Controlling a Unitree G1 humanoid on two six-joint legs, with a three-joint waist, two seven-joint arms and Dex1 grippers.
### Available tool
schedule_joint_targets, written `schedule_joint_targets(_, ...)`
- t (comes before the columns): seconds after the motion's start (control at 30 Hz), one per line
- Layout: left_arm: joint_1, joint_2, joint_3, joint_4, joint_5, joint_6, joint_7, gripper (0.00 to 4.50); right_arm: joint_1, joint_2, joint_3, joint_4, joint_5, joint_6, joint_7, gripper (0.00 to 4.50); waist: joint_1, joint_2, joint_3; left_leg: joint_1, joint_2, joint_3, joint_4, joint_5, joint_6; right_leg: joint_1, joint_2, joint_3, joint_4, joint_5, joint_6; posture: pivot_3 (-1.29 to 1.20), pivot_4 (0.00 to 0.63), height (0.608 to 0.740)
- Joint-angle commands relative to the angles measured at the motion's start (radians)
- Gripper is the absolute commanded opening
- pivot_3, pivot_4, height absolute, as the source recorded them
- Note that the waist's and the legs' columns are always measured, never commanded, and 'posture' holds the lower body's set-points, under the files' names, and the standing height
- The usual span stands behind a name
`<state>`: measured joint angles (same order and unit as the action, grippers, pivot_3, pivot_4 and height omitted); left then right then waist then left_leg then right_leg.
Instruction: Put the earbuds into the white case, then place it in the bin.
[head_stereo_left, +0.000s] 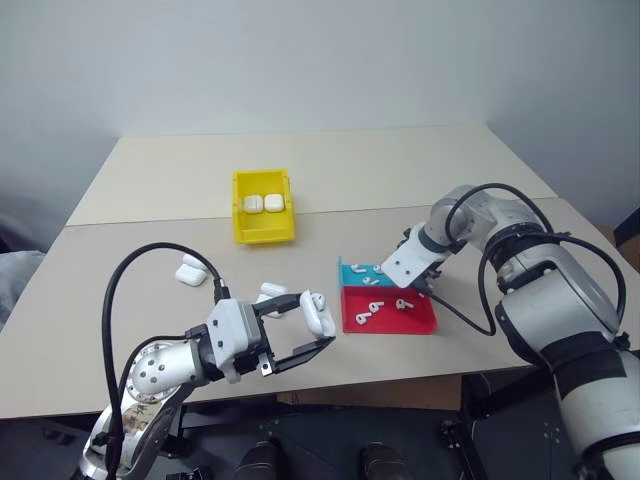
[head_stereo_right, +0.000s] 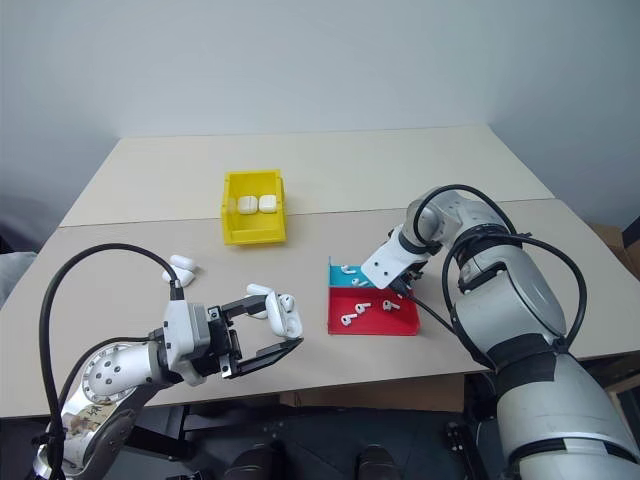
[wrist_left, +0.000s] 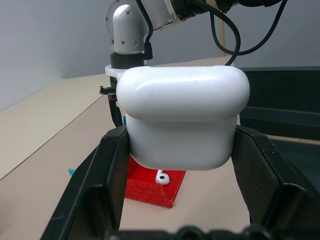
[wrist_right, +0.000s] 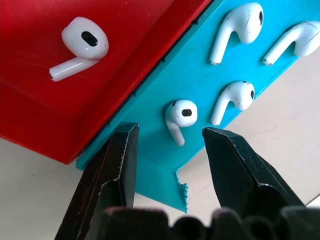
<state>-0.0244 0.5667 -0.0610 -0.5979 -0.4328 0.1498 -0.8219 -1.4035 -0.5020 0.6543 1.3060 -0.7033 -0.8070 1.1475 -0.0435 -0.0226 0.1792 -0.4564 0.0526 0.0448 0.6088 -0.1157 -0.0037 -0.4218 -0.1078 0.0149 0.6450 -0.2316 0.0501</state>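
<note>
While the left end effector (head_stereo_left: 305, 335) sits low in the lower left of the frame, its two black fingers are clamped on a white case (head_stereo_left: 318, 313), lid flipped up, held clear above the table (head_stereo_left: 470, 160). Over at centre right, the right end effector (wrist_right: 170, 145) points steeply down over the teal tray (wrist_right: 200, 75), fingers parted with one earbud (wrist_right: 180, 116) lying between the tips (no contact that I can see). More earbuds (wrist_right: 235, 25) lie on the teal tray, and others on the red tray (head_stereo_left: 420, 318) beside it. The yellow bin (head_stereo_left: 263, 232) sits upper centre-left with two closed cases (head_stereo_left: 262, 203) inside. Spare cases (head_stereo_left: 190, 270) rest on the table at left.
</note>
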Motion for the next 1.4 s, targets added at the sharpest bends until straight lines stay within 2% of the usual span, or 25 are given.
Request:
schedule_joint_targets(0.03,0.004,0.003,0.013,-0.034,0.0,-0.015,0.006,2.77,-0.023,-0.003,-0.01,-0.001,0.007,-0.016,-0.012,2.11,0.0,0.0,0.0,0.0,0.0,0.0,0.0,0.0,0.0,0.0,0.0,0.0,0.0,0.0,0.0,0.0,0.15,0.74)
schedule_joint_targets(0.6,0.007,0.007,0.015,-0.036,-0.001,-0.016,0.003,2.77,-0.021,0.016,-0.02,0.003,0.019,-0.016,-0.013,2.11,0.0,0.0,0.0,0.0,0.0,0.0,0.0,0.0,0.0,0.0,0.0,0.0,0.0,0.0,0.0,0.0,0.15,0.74)
schedule_joint_targets(0.67,0.008,0.008,0.016,-0.037,-0.001,-0.014,0.005,2.77,-0.018,0.016,-0.018,0.004,0.015,-0.014,-0.027,1.74,0.0,0.0,0.0,0.0,0.0,0.0,0.0,0.0,0.0,0.0,0.0,0.0,0.0,0.0,0.0,0.0,0.15,0.74)
schedule_joint_targets(1.37,0.012,0.014,0.014,-0.043,-0.004,-0.014,0.008,2.77,-0.011,0.016,-0.007,0.016,0.003,0.005,-0.017,1.74,0.0,0.0,0.0,0.0,0.0,0.0,0.0,0.0,0.0,0.0,0.0,0.0,0.0,0.0,0.0,0.0,0.15,0.74)
schedule_joint_targets(1.4,0.012,0.014,0.014,-0.043,-0.003,-0.015,0.008,2.77,-0.01,0.016,-0.009,0.016,0.005,0.003,-0.016,1.56,0.0,0.0,0.0,0.0,0.0,0.0,0.0,0.0,0.0,0.0,0.0,0.0,0.0,0.0,0.0,0.0,0.15,0.74)
